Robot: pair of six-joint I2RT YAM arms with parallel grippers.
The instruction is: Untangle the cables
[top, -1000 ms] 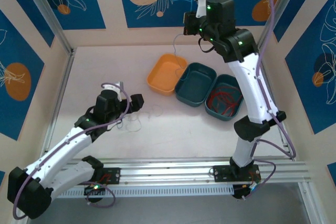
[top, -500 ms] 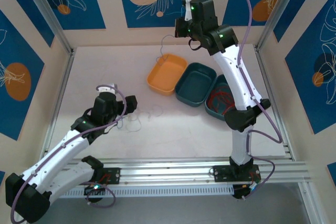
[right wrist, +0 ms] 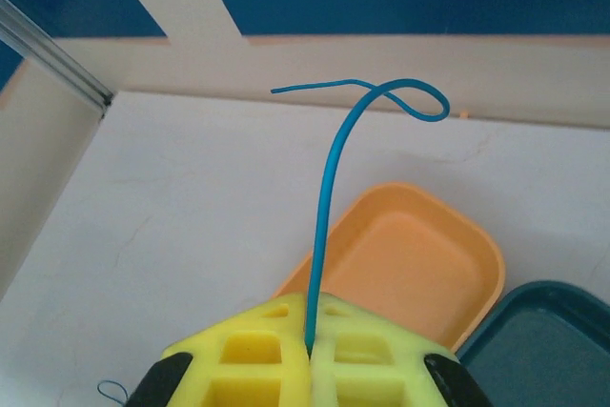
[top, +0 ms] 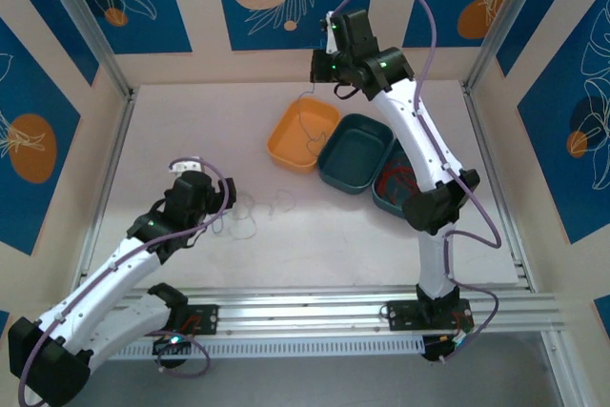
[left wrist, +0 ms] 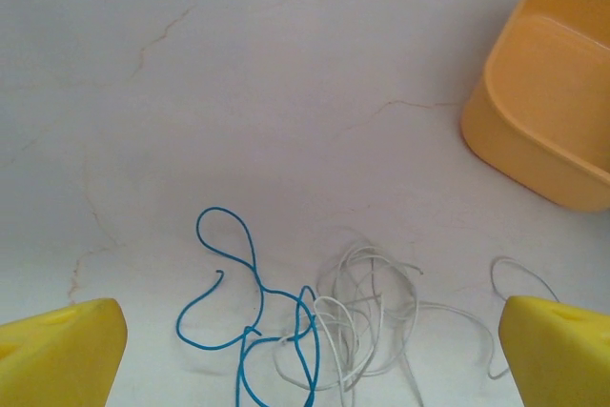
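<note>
1. The right end effector (right wrist: 310,345) is pressed together on a thin blue wire (right wrist: 324,197). The wire rises from between its yellow fingers (right wrist: 257,355) and curls into a small loop at its free end.
2. In the overhead view this end effector is raised over the far side of the pale bench (top: 191,121), above a rounded orange plastic tray (top: 303,135). The wire hangs from it toward that tray.
3. The left end effector (left wrist: 305,355) has its yellow fingers spread wide apart and grips nothing. It sits low over a loose tangle lying on the bench.
4. The tangle is a second thin blue wire (left wrist: 253,297), looped on the left, interlaced with several whitish wires (left wrist: 367,312) on the right. It lies apart from the orange tray, nearer the left arm.
5. A rounded teal plastic tray (top: 355,152) sits just beside the orange one.
6. A second teal tray (top: 412,199) beyond it holds red wires (top: 400,181), and the right arm partly covers it.
</note>
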